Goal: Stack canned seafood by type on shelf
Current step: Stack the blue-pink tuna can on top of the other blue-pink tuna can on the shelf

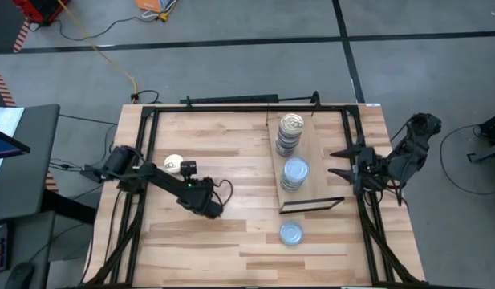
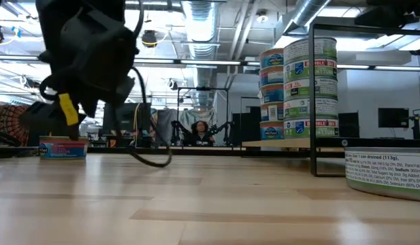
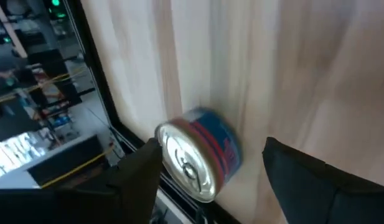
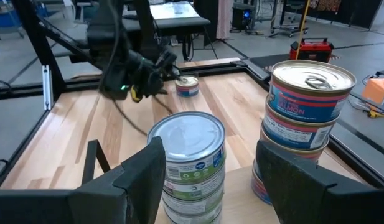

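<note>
**Two tins left off the shelf, left arm lining up on one**

Nearest the table's front edge we see a loose silvery-blue tin [image 1: 290, 234], roughly 6 o'clock from the shelf [image 1: 315, 152] and off its dark-edged end. On the shelf itself sit two stacks: the silver-blue stack [image 1: 294, 174] nearer, the gold-top stack [image 1: 290, 133] behind it at 12 o'clock.

Out at 9 o'clock lies a single gold-top tin [image 1: 174, 164], flat on the table near the left rail. The left gripper [image 3: 207, 171] is part open with nothing in it, the tin sitting ahead between the fingers. The right gripper [image 4: 207, 171] is also part open and empty, waiting at 3 o'clock facing the stacks.

Our guess: these tins are rigid, dense for their size, with smooth sides, so we'd pinch across the round wall, squarely through the middle, not by the pull tab.
</note>
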`<action>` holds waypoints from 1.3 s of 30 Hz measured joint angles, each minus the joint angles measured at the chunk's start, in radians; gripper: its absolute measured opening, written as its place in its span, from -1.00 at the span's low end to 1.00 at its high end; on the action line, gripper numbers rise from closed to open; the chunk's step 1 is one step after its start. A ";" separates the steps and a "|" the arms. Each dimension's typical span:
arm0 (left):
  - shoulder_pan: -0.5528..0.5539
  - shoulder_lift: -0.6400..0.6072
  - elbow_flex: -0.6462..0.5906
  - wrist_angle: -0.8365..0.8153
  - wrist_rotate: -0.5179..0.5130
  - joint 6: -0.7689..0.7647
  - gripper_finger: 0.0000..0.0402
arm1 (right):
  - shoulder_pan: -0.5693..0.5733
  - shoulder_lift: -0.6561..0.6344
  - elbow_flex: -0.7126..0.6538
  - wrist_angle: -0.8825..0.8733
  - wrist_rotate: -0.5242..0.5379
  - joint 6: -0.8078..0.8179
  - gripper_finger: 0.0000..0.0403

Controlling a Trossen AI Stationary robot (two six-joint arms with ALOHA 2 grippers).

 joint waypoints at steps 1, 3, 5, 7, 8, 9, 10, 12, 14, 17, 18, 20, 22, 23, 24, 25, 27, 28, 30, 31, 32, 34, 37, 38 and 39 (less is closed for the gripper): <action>0.007 -0.016 -0.025 0.012 0.001 -0.006 0.29 | 0.000 0.008 0.000 0.000 -0.002 -0.002 0.38; 0.021 -0.068 -0.073 0.038 0.011 -0.037 0.21 | 0.000 0.021 0.000 0.000 -0.003 -0.008 0.38; 0.029 -0.148 -0.122 0.089 0.024 -0.075 0.13 | 0.000 0.032 0.000 0.000 -0.006 -0.014 0.38; 0.030 -0.246 -0.172 0.127 0.027 -0.115 0.07 | 0.000 0.036 0.000 0.002 -0.007 -0.025 0.38; 0.030 -0.296 -0.195 0.139 0.027 -0.135 0.04 | 0.000 0.037 0.000 0.006 -0.007 -0.029 0.38; 0.029 -0.346 -0.219 0.146 0.027 -0.156 0.02 | 0.000 0.037 0.000 0.012 -0.007 -0.030 0.38; 0.029 -0.398 -0.244 0.150 0.028 -0.173 0.01 | 0.000 0.036 0.000 0.015 -0.007 -0.030 0.38; 0.029 -0.488 -0.284 0.161 0.036 -0.186 0.00 | 0.000 0.036 0.000 0.026 -0.007 -0.033 0.38; 0.021 -0.566 -0.324 0.199 0.062 -0.166 0.00 | 0.000 0.036 0.000 0.028 -0.007 -0.036 0.38; 0.003 -0.643 -0.385 0.292 0.117 -0.070 0.00 | 0.000 0.036 0.000 0.033 -0.007 -0.040 0.38; -0.001 -0.657 -0.404 0.321 0.131 -0.038 0.00 | 0.000 0.036 0.000 0.032 -0.007 -0.040 0.38; -0.003 -0.666 -0.433 0.358 0.137 -0.011 0.00 | 0.000 0.036 0.000 0.032 -0.007 -0.041 0.38; -0.003 -0.662 -0.455 0.379 0.136 -0.010 0.00 | 0.000 0.036 0.000 0.031 -0.007 -0.041 0.38; -0.002 -0.652 -0.459 0.380 0.131 -0.009 0.00 | 0.000 0.036 0.000 0.031 -0.007 -0.042 0.38; -0.001 -0.637 -0.461 0.378 0.114 -0.009 0.00 | 0.000 0.036 0.000 0.031 -0.007 -0.044 0.38; -0.001 -0.621 -0.461 0.374 0.098 -0.009 0.00 | 0.000 0.036 0.000 0.031 -0.007 -0.044 0.38; 0.000 -0.585 -0.459 0.373 0.074 -0.003 0.00 | 0.000 0.036 0.000 0.031 -0.007 -0.043 0.38; 0.000 -0.562 -0.454 0.372 0.064 0.005 0.00 | 0.000 0.036 0.000 0.031 -0.006 -0.043 0.38; 0.000 -0.517 -0.446 0.375 0.058 0.014 0.00 | 0.000 0.036 0.000 0.031 -0.006 -0.043 0.38; 0.002 -0.490 -0.441 0.373 0.058 0.011 0.00 | 0.000 0.036 0.000 0.031 -0.006 -0.043 0.38; 0.004 -0.466 -0.437 0.368 0.058 -0.002 0.00 | 0.000 0.036 0.000 0.031 -0.006 -0.043 0.38; 0.011 -0.418 -0.435 0.342 0.061 -0.035 -0.02 | 0.000 0.036 0.000 0.031 -0.006 -0.043 0.38; 0.030 -0.359 -0.434 0.327 0.077 -0.054 -0.09 | 0.000 0.036 0.000 0.031 -0.006 -0.042 0.38; 0.036 -0.344 -0.432 0.325 0.081 -0.051 -0.12 | 0.000 0.036 0.000 0.031 -0.006 -0.042 0.38; 0.042 -0.328 -0.431 0.326 0.082 -0.046 -0.16 | 0.000 0.035 0.000 0.031 -0.006 -0.042 0.38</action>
